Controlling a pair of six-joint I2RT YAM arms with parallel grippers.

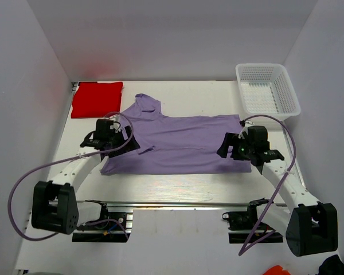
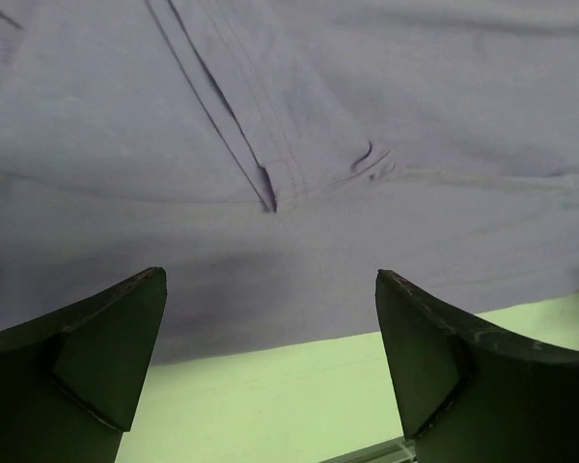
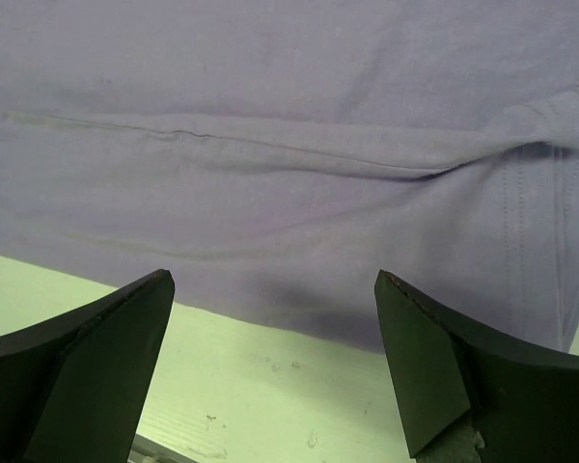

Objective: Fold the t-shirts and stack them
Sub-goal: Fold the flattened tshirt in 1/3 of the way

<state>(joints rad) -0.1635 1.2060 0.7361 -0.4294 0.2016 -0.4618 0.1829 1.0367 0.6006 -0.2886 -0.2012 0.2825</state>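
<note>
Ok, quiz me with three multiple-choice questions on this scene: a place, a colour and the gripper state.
1. Where on the table does the folded red t-shirt lie? A far left corner; B far right corner; C near edge.
2. What colour is the spread-out t-shirt? A green; B light purple; C white.
3. How are the left gripper and right gripper? A both shut on that t-shirt; B left shut, right open; C both open, holding nothing.
Answers: 1 A: it sits far left in the top view. 2 B: all views show lavender cloth. 3 C: each wrist view shows fingers wide apart, gripping nothing.
</note>
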